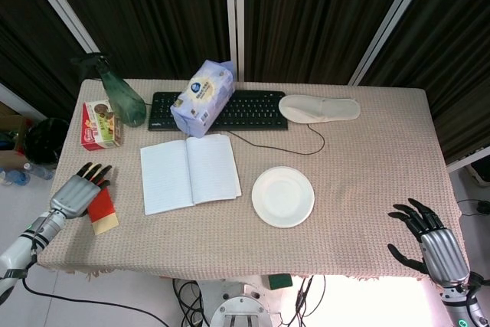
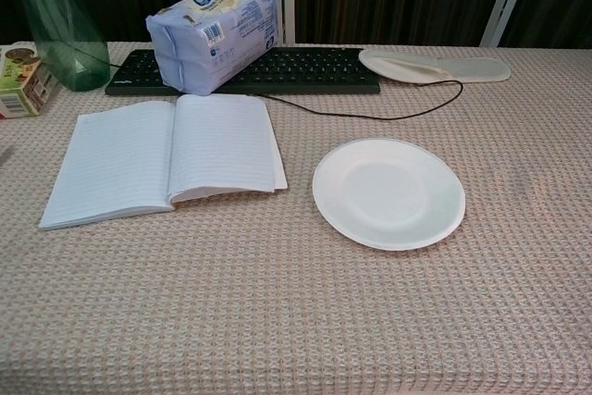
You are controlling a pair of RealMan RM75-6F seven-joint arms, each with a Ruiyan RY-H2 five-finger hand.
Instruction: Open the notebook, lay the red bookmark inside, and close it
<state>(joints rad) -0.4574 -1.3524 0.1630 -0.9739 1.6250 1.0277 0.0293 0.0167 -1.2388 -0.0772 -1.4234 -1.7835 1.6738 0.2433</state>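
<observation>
On your beige waffle-weave tablecloth (image 1: 367, 158), largest first:

- 1 black computer keyboard (image 1: 245, 109) with a trailing cable, at the far edge.
- 1 white lined notebook (image 1: 190, 172), lying open, near the table's middle-left.
- 1 pale cream slipper (image 1: 319, 107), right of the keyboard.
- 1 blue-white wrapped tissue pack (image 1: 202, 97), resting on the keyboard's left end.
- 1 green spray bottle (image 1: 121, 97), far left corner.
- 1 round white paper plate (image 1: 283, 196), just right of the notebook.
- 1 small red-green snack carton (image 1: 100, 124), beside the spray bottle.
- 1 red bookmark (image 1: 102, 210) with a cream end, at the left edge, well apart from the notebook.

Your left hand (image 1: 76, 191) rests on the bookmark's upper part, fingers extended side by side; whether it pinches, you cannot tell. Your right hand (image 1: 430, 242) hangs off the near right corner, fingers spread, holding nothing.
</observation>
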